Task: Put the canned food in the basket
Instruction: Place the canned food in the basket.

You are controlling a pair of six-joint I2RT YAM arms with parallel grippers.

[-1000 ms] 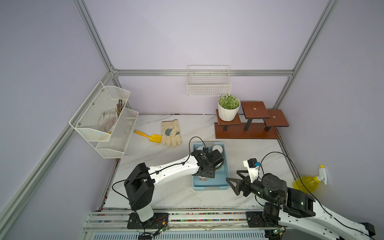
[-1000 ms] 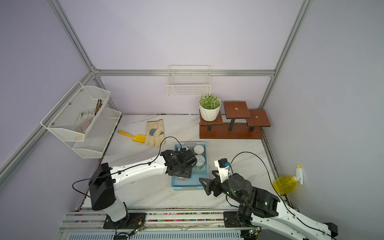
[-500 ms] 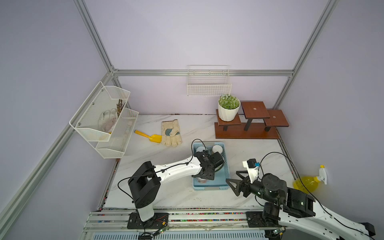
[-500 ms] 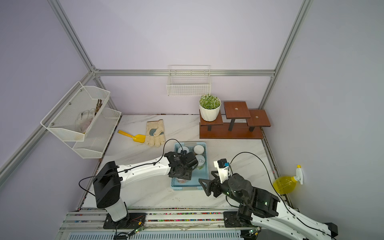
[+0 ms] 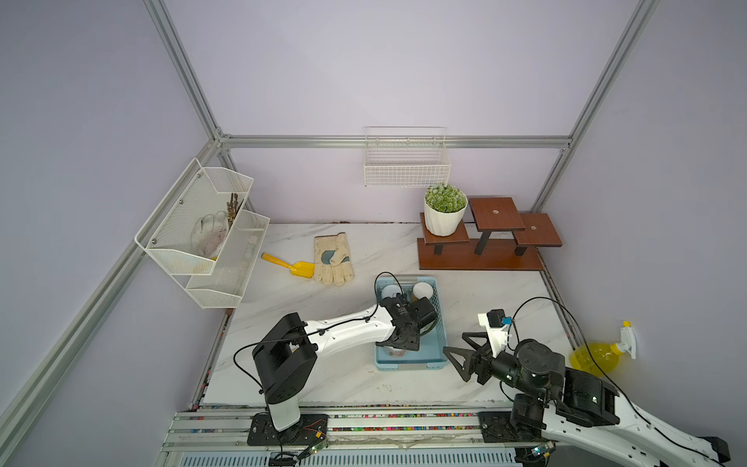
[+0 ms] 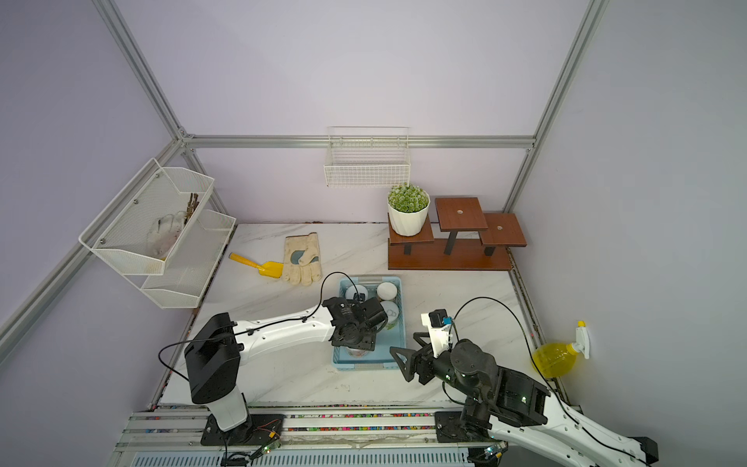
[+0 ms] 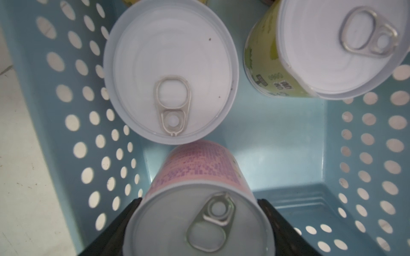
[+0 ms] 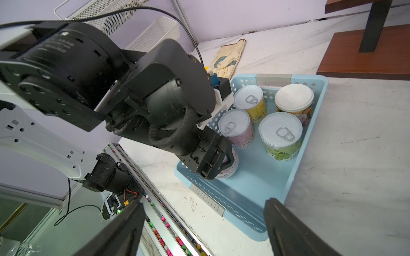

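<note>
The pink-labelled tin (image 7: 197,177) is roughly upright inside the basket (image 7: 288,141), pull ring up, toward the near end on the left arm's side; the left gripper (image 7: 198,202) is clamped on it from above, a black finger (image 7: 115,228) pressed against each side just under the rim; whether its base touches the basket floor cannot be told; right beyond it stands a second pink tin (image 8: 237,129), almost touching, with a green-labelled tin (image 8: 280,136) beside that; a yellow-labelled tin (image 8: 250,103) and a ringless-lidded tin (image 8: 294,98) stand at the far end, all four upright; the near right part of the basket floor lies bare; the right gripper (image 8: 204,204) hangs wide open and empty above the marble table (image 8: 355,155), just off the basket's near right corner in both top views (image 5: 461,351) (image 6: 406,360), apart from basket and tins; a work glove (image 8: 226,59) lies on the table beyond the far left corner.
</note>
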